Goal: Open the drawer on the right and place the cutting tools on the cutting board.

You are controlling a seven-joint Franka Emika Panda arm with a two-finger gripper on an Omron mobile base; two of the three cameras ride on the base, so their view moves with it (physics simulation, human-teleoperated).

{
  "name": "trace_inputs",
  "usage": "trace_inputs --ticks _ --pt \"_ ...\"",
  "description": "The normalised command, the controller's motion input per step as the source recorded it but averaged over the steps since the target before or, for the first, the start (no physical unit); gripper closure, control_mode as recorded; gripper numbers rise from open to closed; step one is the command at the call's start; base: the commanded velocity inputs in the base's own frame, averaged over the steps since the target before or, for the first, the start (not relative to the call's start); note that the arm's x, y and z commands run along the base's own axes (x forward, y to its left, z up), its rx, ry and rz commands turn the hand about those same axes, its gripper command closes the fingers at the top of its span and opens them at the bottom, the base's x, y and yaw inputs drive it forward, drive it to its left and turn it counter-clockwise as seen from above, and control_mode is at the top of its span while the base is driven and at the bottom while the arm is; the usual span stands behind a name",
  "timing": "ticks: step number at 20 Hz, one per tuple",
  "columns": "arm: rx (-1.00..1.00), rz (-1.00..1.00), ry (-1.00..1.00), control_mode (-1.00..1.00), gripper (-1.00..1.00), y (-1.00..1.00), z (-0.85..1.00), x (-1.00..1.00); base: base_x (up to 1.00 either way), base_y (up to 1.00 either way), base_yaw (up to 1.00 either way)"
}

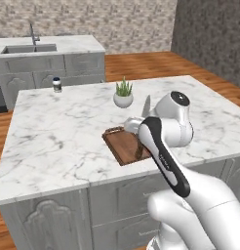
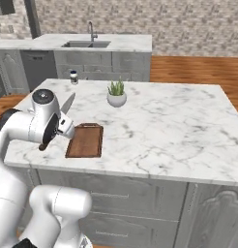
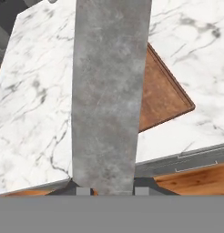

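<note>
The knife [image 3: 107, 95] sits nearest my hand camera, its grey blade running up the view. I read the gripper [image 3: 111, 189] jaws as pinching the knife at its lower end. In the right base view the blade [image 2: 67, 103] points up and the dark handle end hangs below, left of the cutting board [image 2: 86, 140]. The cutting board lies flat on the marble island [image 2: 179, 131], near its front edge. A potted plant [image 2: 116, 95] stands behind the cutting board.

Board [image 2: 85, 140] surface bare; I've open marble right of it. Potted plant [image 2: 116, 94] and jar [image 2: 73, 77] stand farther back.
</note>
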Motion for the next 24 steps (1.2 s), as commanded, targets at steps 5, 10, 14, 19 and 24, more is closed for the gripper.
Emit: trace_inputs --ticks 5,10,14,19,24 --pt "-0.02 0.04 0.07 -1.00 1.00 -0.17 -0.23 0.58 0.00 0.00 0.00" --pt "-0.13 0.06 0.01 -1.00 1.00 -0.04 -0.33 0.70 0.00 0.00 0.00" --pt "-0.24 0.00 0.00 -1.00 1.00 0.19 -0.36 0.67 0.00 0.00 0.00" --pt "-0.09 0.01 0.02 -1.00 1.00 0.05 -0.10 0.07 0.00 0.00 0.00" --pt "-0.02 0.00 0.07 -1.00 1.00 0.01 -0.22 0.01 0.00 0.00 0.00"
